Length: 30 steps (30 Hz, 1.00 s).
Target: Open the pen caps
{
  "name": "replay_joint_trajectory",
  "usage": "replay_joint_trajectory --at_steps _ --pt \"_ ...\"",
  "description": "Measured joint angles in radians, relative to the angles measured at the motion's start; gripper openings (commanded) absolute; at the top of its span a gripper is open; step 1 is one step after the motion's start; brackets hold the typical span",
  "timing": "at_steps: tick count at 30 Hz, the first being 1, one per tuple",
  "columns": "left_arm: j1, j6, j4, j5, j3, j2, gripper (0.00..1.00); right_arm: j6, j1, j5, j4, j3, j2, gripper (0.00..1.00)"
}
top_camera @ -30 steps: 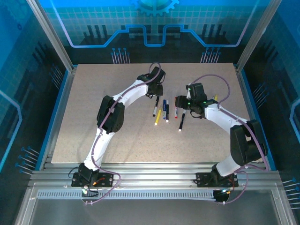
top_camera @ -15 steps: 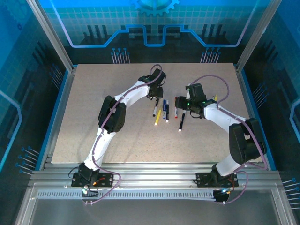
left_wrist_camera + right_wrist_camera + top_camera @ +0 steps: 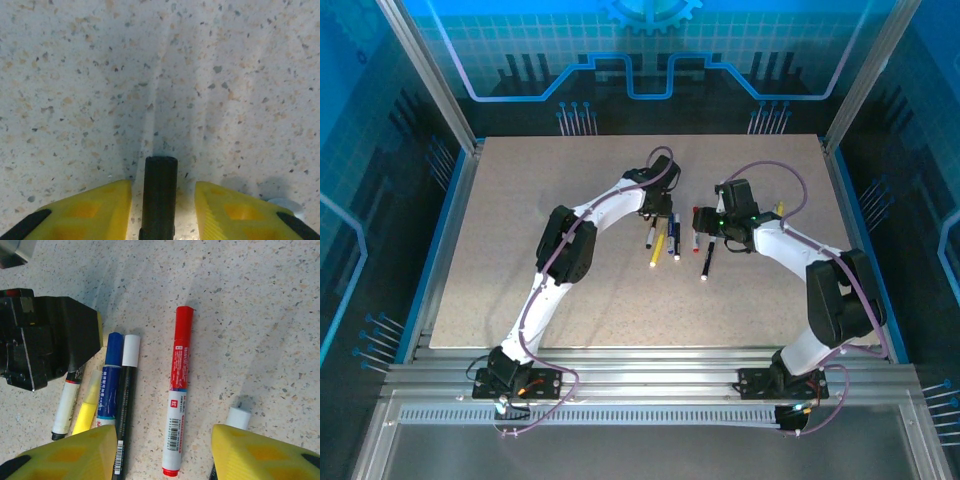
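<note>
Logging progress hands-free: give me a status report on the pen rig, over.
Left gripper open, straddling black pen end, gaps both sides. Right gripper open over red marker, red cap on. Blue-capped pen close beside.

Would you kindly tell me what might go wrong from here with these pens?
The left claw straddles the black pen end with gaps either side; closing off-centre might roll it away.
The blue-capped pen and white-capped pen lie side by side near that claw, so they may get nudged.
The right claw hangs open over the red pen, close by; the arms might collide.
</note>
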Motion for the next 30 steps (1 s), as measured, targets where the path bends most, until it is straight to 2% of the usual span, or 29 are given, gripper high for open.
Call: replay_joint_trajectory --at_steps 13,16,20,24,30 --pt "0.0 0.0 -0.027 -0.019 0.04 0.026 0.28 0.001 0.0 -0.018 0.0 0.001 0.017 0.53" --pt "0.0 0.002 -0.037 -0.027 0.046 0.029 0.2 0.001 0.0 -0.023 0.0 0.001 0.017 0.52" --pt "0.0 0.003 -0.044 -0.035 0.05 0.029 0.16 0.005 0.0 -0.035 0.001 0.001 0.023 0.52" --pt "0.001 0.005 -0.045 -0.037 0.051 0.029 0.0 0.012 0.0 -0.059 0.001 0.002 0.036 0.51" --pt "0.008 0.003 -0.024 -0.037 0.02 0.01 0.0 0.041 0.0 -0.152 0.044 0.002 0.062 0.49"
